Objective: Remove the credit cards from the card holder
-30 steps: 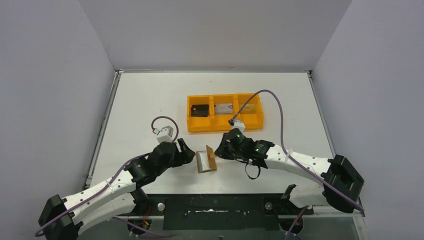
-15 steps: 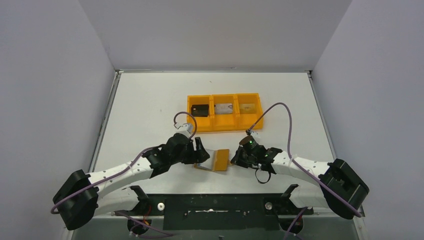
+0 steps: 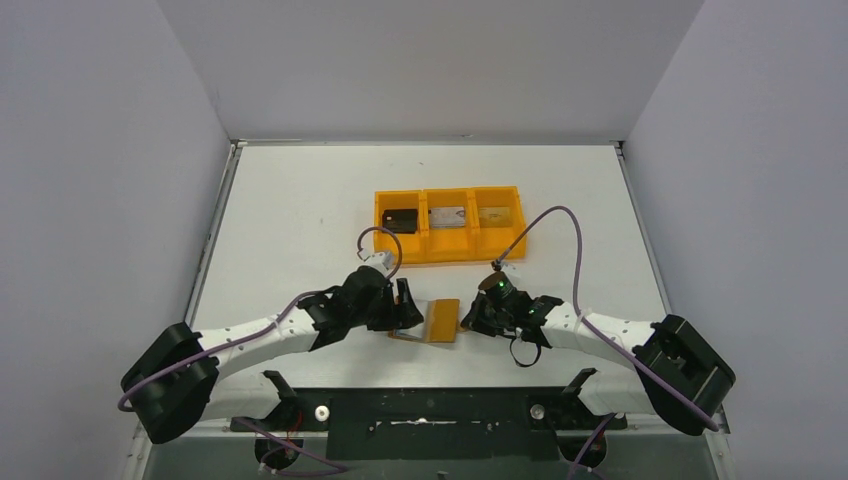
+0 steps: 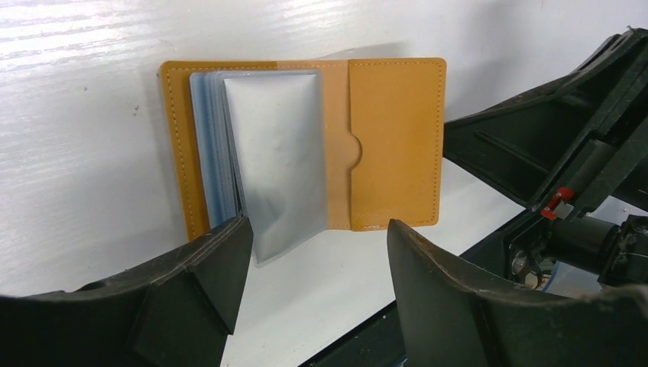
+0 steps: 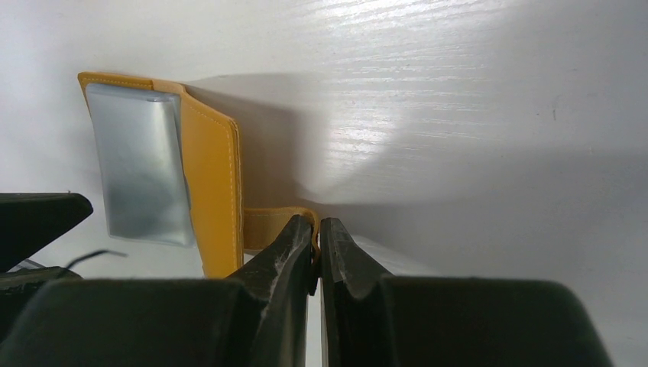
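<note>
Wallet [image 3: 432,320], tan, lying open on the worktop [image 3: 300,200] near its front edge, between my two hands. In the left wrist view one half of the wallet [image 4: 393,145] is plain leather with a thumb notch. The other half carries plastic card sleeves: a silvery one on top, tilted and jutting past the wallet's edge, with grey-blue ones fanned beneath it.

My left hand [image 3: 405,305] is at the sleeve-bearing side. Its fingers [image 4: 206,283] stand wide apart just short of the wallet's edge and grip nothing.

My right hand [image 3: 472,318] is at the opposite side. Seen from its wrist, the hand [image 5: 317,229] is pinched tight on a tan flap of the wallet [image 5: 210,191].

Behind the wallet, well apart, stands an orange tray [image 3: 400,250] of three compartments. A dark card [image 3: 401,220] lies in the left one and a silvery card [image 3: 448,215] in the middle one. The content of the right one is too small to name.
</note>
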### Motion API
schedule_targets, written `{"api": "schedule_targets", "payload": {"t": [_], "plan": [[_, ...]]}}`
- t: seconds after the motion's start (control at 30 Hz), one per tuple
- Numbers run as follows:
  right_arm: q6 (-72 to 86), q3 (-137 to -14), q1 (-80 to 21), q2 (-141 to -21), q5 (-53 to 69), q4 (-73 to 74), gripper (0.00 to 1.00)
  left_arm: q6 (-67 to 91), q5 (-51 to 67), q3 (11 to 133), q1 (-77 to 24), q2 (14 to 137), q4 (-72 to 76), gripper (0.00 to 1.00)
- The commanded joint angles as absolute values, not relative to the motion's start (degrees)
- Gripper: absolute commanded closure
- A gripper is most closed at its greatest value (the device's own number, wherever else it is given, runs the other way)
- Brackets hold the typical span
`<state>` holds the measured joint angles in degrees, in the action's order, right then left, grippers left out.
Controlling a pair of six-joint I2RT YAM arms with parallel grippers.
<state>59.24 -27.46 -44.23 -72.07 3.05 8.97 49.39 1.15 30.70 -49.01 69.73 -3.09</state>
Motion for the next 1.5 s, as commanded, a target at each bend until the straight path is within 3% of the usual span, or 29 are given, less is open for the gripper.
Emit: {"api": "schedule_targets", "payload": {"t": [0.0,0.67,0.97,1.1,1.47], "plan": [[59.59,-27.64,-43.82,-72.72,2.81,6.16,0.96,50.27,0.81,33.39,-48.73,71.07,-2.72,0.36],[59.68,-28.1,-43.93,-75.3,3.43,5.41,0.96,50.3,2.41,33.84,-48.78,71.51,-1.47,0.4],[59.85,-28.2,-43.93,-75.75,3.34,5.3,0.96,49.75,7.06,33.31,-48.85,71.04,5.18,0.47],[59.77,-28.21,-43.94,-75.76,3.27,5.37,0.95,49.03,10.32,33.97,-48.83,72.68,8.2,0.53],[60.78,-27.18,-43.89,-72.04,2.39,4.87,0.88,48.63,16.61,37.1,-49.97,83.13,15.2,0.54]]}}
